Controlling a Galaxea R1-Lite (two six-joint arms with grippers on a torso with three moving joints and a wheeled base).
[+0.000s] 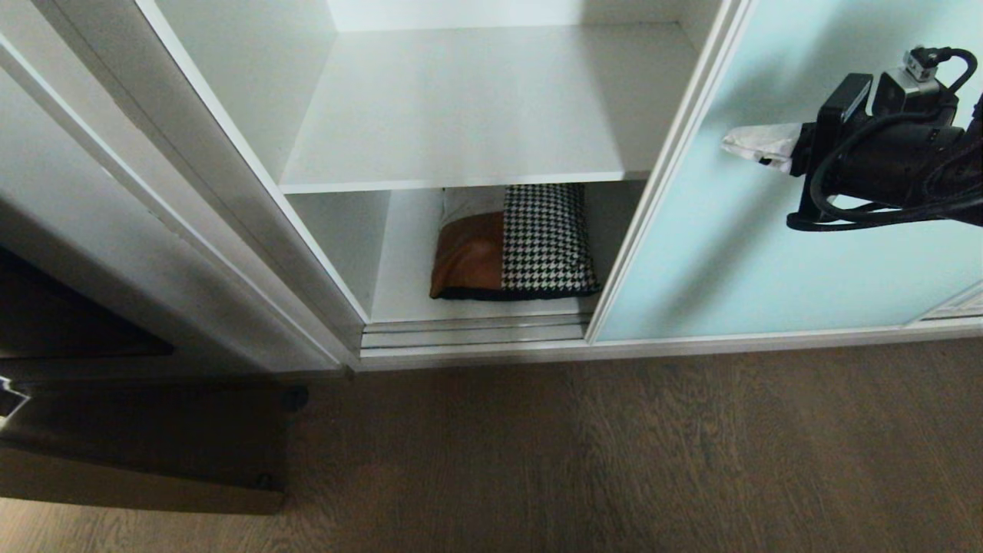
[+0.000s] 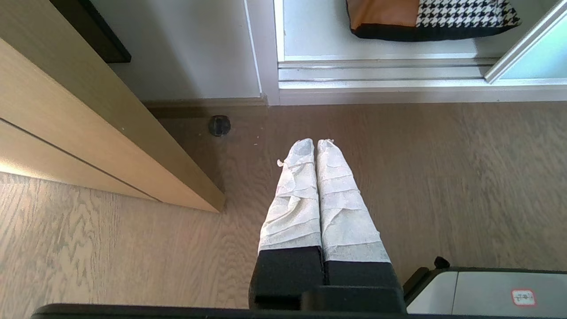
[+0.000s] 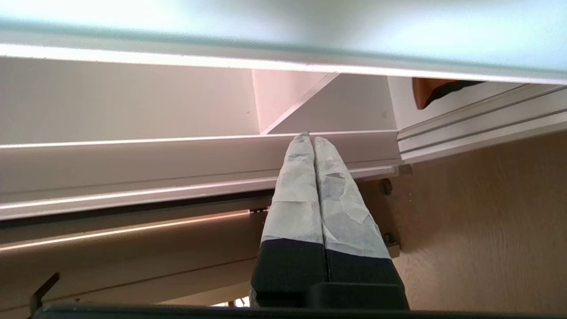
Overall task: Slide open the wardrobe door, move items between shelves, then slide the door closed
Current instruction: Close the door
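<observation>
Right gripper (image 1: 741,144), clenched empty before the sliding wardrobe door (image 1: 768,253), should probably open before reaching the cushion (image 1: 513,242) at the bottom shelf's (image 1: 399,296) front edge.

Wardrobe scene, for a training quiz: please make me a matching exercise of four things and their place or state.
Things:
1. cushion
2. sliding door
3. right gripper
4. left gripper

Places or states:
A. shut, raised in front of the aqua glass
B. slid aside, compartment open
C. shut, pointing level over the wooden floor
D. lying at the wardrobe's bottom, under the upper shelf

Pairs: 1-D, 2-B, 3-A, 4-C
</observation>
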